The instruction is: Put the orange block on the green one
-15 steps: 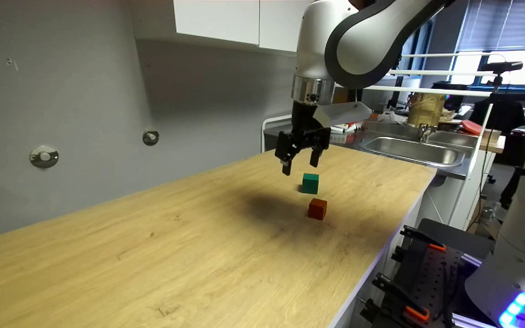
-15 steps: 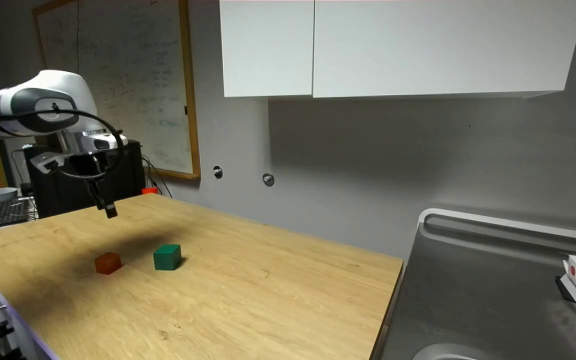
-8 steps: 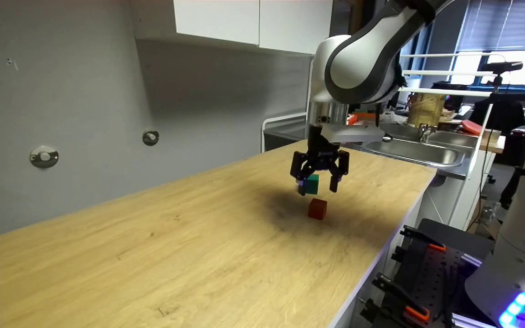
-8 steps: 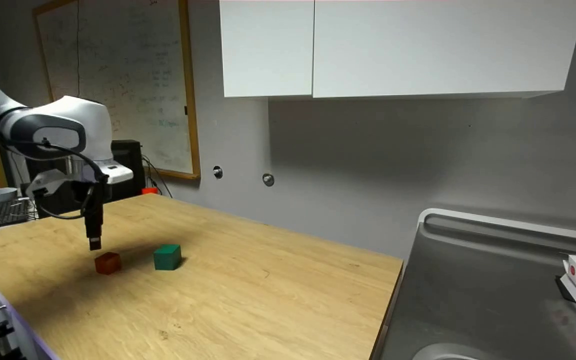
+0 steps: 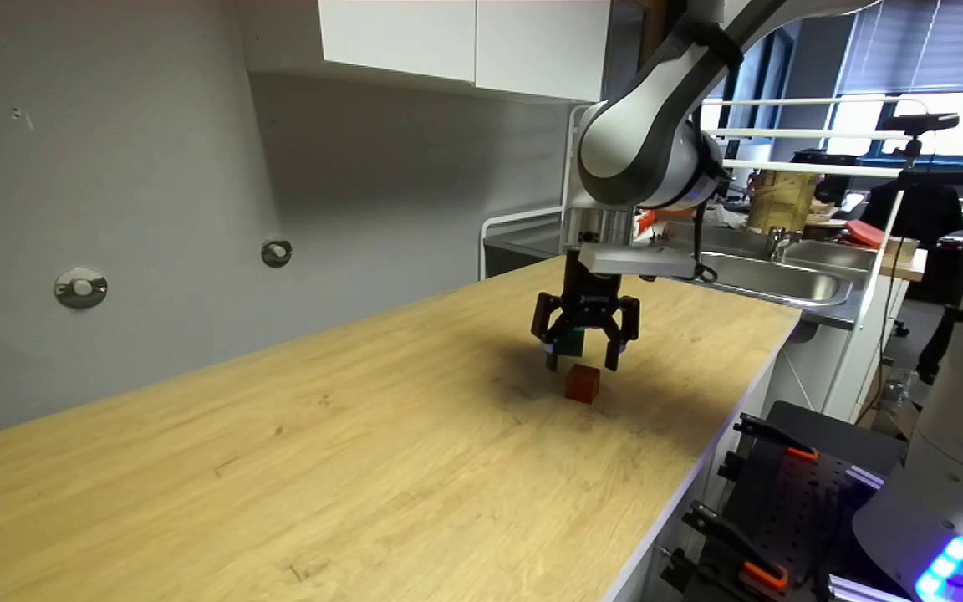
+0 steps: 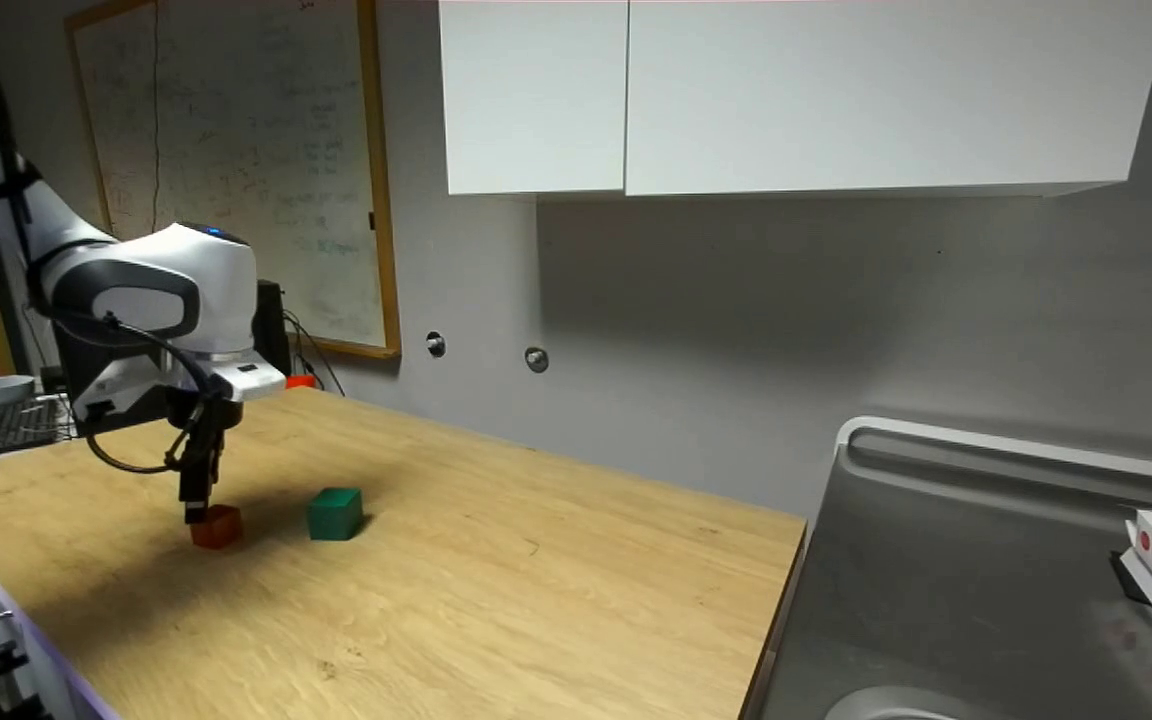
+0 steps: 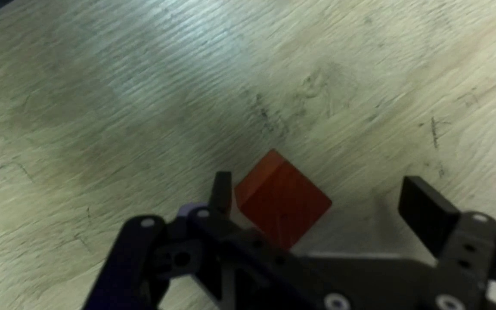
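Observed gripper (image 5: 582,359) low over the surface (image 5: 323,451), spread wide. Found orange block (image 7: 284,198) resting on the surface, in wrist view between the jaws, turned cornerwise and nearer one of them; cannot tell whether touching. Logged green block (image 6: 334,515) on same surface, near the orange block but apart from it.

In an exterior view, the green block (image 6: 334,516) is standing left of centre, obstructing passage rightward from the orange block (image 6: 220,531), while the table (image 6: 556,615) is lying open at lower centre
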Controlling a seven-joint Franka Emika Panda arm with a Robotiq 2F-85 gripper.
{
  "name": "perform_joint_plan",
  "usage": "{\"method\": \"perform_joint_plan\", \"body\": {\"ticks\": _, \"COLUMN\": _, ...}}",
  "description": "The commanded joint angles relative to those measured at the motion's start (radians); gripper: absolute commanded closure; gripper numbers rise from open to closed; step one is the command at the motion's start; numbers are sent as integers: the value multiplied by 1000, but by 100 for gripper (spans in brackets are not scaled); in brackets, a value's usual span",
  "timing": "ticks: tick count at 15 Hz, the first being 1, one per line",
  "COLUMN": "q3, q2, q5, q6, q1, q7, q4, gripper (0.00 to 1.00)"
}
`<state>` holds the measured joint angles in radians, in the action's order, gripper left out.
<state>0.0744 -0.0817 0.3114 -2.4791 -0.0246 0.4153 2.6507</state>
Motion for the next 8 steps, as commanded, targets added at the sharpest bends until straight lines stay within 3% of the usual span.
{"method": "perform_joint_plan", "body": {"ticks": 1, "q3": -17, "q2": 71, "q5": -2, "q6": 11, "q1": 0, "q7": -3, "q4": -66, "gripper": 0}}
{"method": "perform_joint_plan", "body": {"ticks": 6, "q3": -28, "q2": 142, "q5": -7, "q6": 20, "q1": -3, "q7": 3, "q4": -114, "gripper": 0}}
{"method": "perform_joint_plan", "body": {"ticks": 7, "q3": -28, "q2": 153, "q5": -6, "q6": 21, "q1": -4, "q7": 4, "q4": -120, "gripper": 25}}
{"method": "perform_joint_plan", "body": {"ticks": 8, "q3": -29, "q2": 161, "q5": -4, "q6": 21, "q1": -4, "q7": 4, "q4": -124, "gripper": 26}}
